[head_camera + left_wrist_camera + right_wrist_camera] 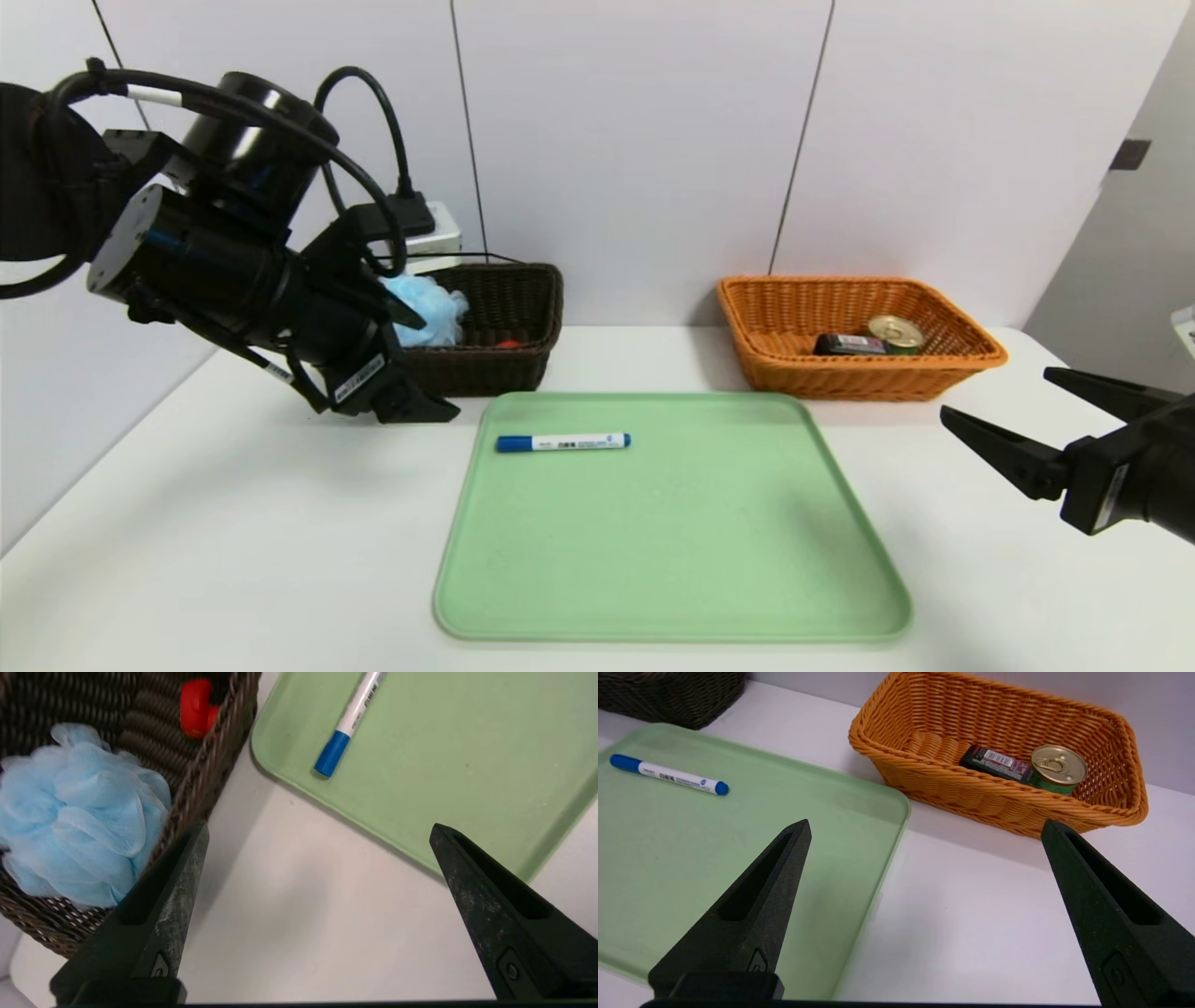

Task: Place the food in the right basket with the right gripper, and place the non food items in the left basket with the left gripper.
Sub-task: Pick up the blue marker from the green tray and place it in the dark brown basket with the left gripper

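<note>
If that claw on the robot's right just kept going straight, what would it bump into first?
Probably the near side of the orange basket, since the right claw seems to point that way, though its height is hard to judge.

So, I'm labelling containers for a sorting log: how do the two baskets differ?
The left basket is dark brown, while the right basket is orange-tan. The left one holds a blue bath pouf and something red; the right one holds a tin and a black container. Both are woven and open-topped.
</note>
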`<action>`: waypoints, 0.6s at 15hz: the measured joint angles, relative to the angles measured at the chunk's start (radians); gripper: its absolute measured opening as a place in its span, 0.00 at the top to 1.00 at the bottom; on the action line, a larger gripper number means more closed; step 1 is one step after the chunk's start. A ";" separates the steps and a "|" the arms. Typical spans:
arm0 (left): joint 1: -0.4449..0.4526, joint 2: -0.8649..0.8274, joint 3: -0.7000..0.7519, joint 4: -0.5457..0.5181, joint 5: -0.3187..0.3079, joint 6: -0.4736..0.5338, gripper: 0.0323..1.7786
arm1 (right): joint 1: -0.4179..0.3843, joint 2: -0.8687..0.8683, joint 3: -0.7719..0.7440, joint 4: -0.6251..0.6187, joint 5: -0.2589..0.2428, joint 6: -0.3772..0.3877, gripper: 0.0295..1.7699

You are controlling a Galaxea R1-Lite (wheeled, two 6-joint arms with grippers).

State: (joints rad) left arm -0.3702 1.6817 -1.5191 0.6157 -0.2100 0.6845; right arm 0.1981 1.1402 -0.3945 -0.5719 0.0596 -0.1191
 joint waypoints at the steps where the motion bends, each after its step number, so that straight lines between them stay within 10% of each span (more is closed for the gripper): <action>1: -0.001 0.014 -0.008 -0.022 -0.003 0.027 0.06 | 0.000 -0.005 -0.002 0.000 0.000 -0.001 0.04; 9: -0.114 0.138 -0.080 0.117 -0.076 0.191 0.05 | 0.003 -0.035 0.017 0.001 0.014 0.017 0.04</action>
State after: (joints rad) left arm -0.4838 1.8198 -1.5989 0.7326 -0.2855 0.8760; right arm 0.2011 1.1053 -0.3777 -0.5704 0.0734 -0.1023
